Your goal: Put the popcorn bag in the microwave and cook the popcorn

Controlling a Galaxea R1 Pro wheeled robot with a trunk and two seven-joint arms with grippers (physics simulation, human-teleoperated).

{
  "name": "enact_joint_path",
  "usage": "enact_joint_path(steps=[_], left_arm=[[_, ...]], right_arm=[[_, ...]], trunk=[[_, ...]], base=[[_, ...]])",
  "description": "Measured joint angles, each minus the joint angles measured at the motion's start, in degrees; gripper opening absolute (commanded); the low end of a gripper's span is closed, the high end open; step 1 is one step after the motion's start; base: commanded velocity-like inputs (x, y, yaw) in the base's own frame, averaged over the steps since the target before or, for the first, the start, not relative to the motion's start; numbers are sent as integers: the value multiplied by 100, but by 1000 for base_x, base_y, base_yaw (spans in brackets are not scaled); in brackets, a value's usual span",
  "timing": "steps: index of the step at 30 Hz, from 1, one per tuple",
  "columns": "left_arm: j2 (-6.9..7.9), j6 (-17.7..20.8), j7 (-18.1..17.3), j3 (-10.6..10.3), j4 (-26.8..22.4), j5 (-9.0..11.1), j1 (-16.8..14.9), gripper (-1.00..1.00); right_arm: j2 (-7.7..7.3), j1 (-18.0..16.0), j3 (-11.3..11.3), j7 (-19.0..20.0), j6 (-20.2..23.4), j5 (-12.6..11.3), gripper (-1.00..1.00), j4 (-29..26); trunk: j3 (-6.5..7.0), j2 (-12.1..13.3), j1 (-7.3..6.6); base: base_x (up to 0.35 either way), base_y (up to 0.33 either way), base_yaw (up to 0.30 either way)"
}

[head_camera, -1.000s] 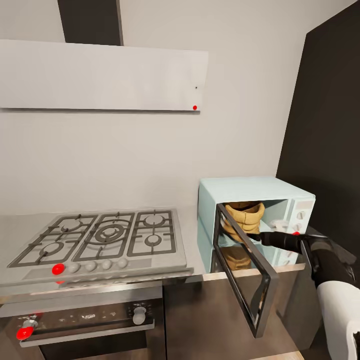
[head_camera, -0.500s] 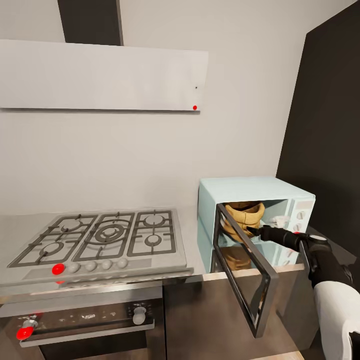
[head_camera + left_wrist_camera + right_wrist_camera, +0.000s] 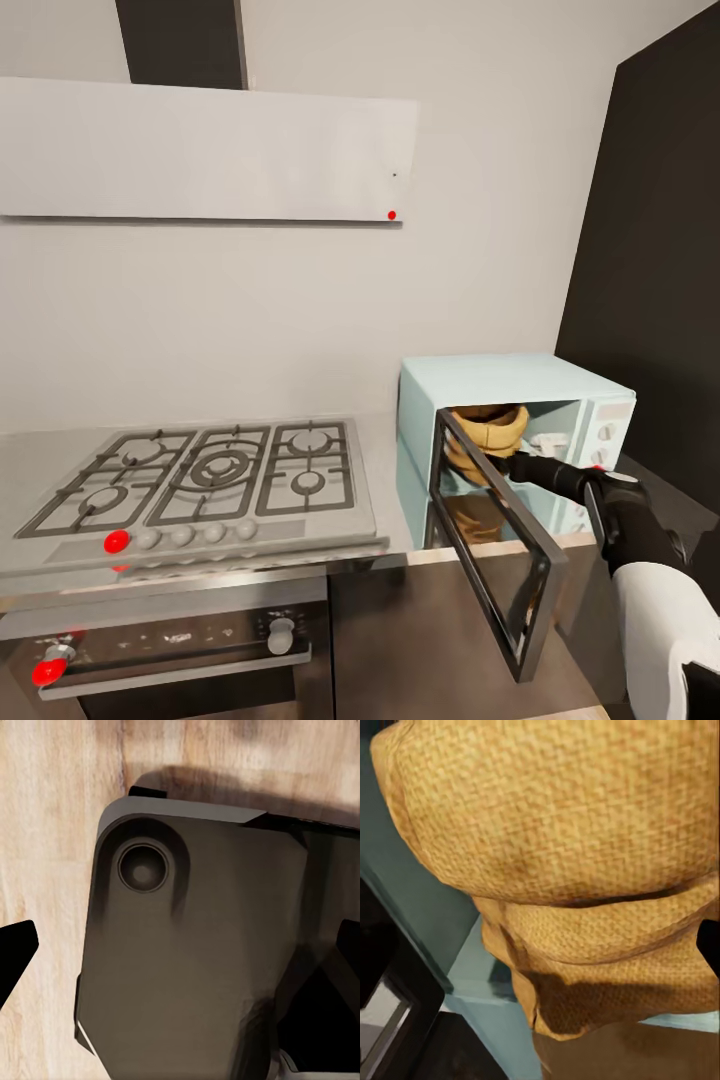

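The pale mint-blue microwave (image 3: 520, 375) stands on the grey countertop (image 3: 385, 445) with its dark glass door (image 3: 490, 560) swung open toward me. The tan burlap popcorn bag (image 3: 490, 430) stands upright inside the cavity. My right gripper (image 3: 503, 463) reaches into the opening and ends at the bag's lower front. In the right wrist view the bag (image 3: 555, 832) is very close, resting on the mint floor (image 3: 472, 975), with one dark fingertip (image 3: 711, 945) at its far side; the jaws look open. My left gripper (image 3: 180, 952) hangs open over the robot's dark base.
A steel gas hob (image 3: 200, 480) lies left of the microwave, above a built-in oven (image 3: 170, 640). A white hood (image 3: 200, 150) hangs on the wall. A tall dark panel (image 3: 650, 250) stands right of the microwave. Wood floor (image 3: 52, 810) lies below.
My right arm has shifted a little left and forward into the microwave opening. The bag has stayed in place. The whole view has shifted slightly.
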Motion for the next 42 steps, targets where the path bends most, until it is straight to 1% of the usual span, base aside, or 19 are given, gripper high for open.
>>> enact_joint_path(steps=[4, 6, 8, 11, 13, 16, 19, 22, 25, 35, 42], left_arm=[[0, 0, -1, 3, 0, 0, 0, 100], [0, 0, -1, 4, 0, 0, 1, 100], [0, 0, -1, 4, 0, 0, 0, 100], [0, -3, -1, 5, 0, 0, 0, 100], [0, -8, -1, 5, 0, -1, 1, 100], [0, -9, -1, 5, -1, -4, 0, 100], [0, -9, -1, 5, -4, -5, 0, 100], [0, -9, -1, 5, -8, -5, 0, 100], [0, -9, -1, 5, -8, -6, 0, 100], [0, -9, -1, 11, -9, -7, 0, 100], [1, 7, -25, 1, 0, -4, 0, 100]], right_arm=[[9, 0, 2, -20, -26, 7, 100, 41], [41, 0, 3, -85, -240, 2, 100, 77], [123, 0, 3, -197, -435, -11, 100, 87], [190, 0, -3, -443, -568, -41, 100, 92], [205, 0, -5, -749, -582, -55, 100, 93], [206, 0, -7, -1083, -590, -72, 100, 93], [196, -1, -20, -1289, -591, -82, 100, 93], [192, -1, -22, -1647, -649, -86, 100, 93], [185, -1, -27, -1841, -688, -91, 100, 88], [190, -1, -29, -1892, -694, -90, 100, 41], [200, -1, -22, -1883, -703, -88, 100, 50]], trunk=[[0, 0, 1], [0, 0, 1], [0, 0, 1], [0, 0, 1], [0, 0, 1], [0, 0, 1], [0, 0, 1], [0, 0, 1], [0, 0, 1], [0, 0, 1], [0, -1, -1]], base=[[5, 4, 0], [0, 0, 0], [0, 0, 0], [0, 0, 0], [0, 0, 0], [0, 0, 0], [0, 0, 0], [0, 0, 0], [0, 0, 0], [1, 0, 0], [158, 0, 0]])
